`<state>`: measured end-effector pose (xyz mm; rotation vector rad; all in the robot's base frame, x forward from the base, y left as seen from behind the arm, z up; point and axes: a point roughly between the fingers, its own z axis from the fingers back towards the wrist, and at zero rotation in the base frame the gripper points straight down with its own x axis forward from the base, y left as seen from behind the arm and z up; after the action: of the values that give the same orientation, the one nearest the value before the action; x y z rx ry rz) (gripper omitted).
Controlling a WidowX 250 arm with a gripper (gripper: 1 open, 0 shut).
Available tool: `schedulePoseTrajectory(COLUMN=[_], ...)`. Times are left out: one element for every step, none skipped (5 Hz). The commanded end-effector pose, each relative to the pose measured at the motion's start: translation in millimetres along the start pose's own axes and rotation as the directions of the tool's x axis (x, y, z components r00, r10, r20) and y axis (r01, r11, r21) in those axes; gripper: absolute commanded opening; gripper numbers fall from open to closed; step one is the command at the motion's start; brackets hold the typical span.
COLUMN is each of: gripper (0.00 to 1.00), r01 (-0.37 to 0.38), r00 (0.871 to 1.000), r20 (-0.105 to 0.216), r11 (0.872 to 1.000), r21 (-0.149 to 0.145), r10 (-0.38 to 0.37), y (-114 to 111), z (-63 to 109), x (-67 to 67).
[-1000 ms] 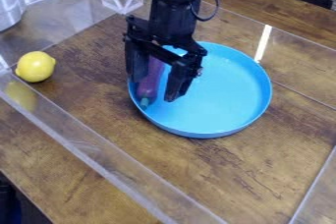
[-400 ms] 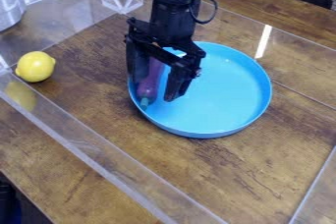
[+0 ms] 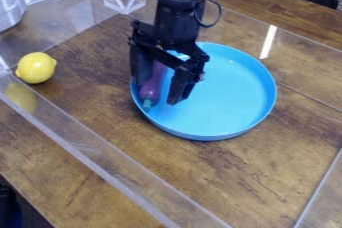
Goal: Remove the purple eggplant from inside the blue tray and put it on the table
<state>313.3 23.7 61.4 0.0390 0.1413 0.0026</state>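
Spread wide, that's the end effector (image 3: 162,94), pointing straight down into the left part of the blue tray (image 3: 241,97); its two dark fingers (image 3: 140,72) stand apart, one on each side of the purple eggplant (image 3: 155,84); the tips sit low, at about the level of the tray floor, though whether they actually touch the blue plastic I cannot tell from this angle; the eggplant shows in the gap between the fingers, and no pinch is visible, with the jaws standing as wide as they go; whether a finger brushes its side is too close to call.

Now the eggplant itself; small, elongated, deep purple, lying close to the tray's left rim, well inside the dish; much of it is screened by the black fingers, so only a strip of purple shows between them; its green stem end is visible from this view.

Blue tray next; round, shallow, bright blue, low raised rim, resting flat on the worktop (image 3: 254,182); the right half of its floor is bare; the worktop is dark brown planks enclosed by upright clear panels that throw back streaks of light.

Off to the left, well apart from the tray, a yellow lemon (image 3: 36,68) sits on the worktop.
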Motion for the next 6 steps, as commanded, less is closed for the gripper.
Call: schedulePoseTrajectory(gripper=[1.00, 1.00, 1.00, 1.00, 1.00, 1.00], r01=[-0.025, -0.025, -0.026, -0.027, -0.029, -0.035], r00=[0.998, 0.998, 0.998, 0.998, 0.998, 0.998], r20=[0.060, 0.062, 0.063, 0.063, 0.064, 0.058], r11=[1.000, 1.000, 1.000, 1.000, 0.999, 0.999], r21=[0.007, 0.011, 0.014, 0.016, 0.020, 0.031], r10=[0.025, 0.024, 0.025, 0.026, 0.028, 0.034], y=[11, 12, 13, 15, 16, 21], z=[14.5, 13.5, 12.3, 11.1, 9.7, 7.1], x=[9.1, 11.3, 13.4, 15.1, 17.3, 19.2])
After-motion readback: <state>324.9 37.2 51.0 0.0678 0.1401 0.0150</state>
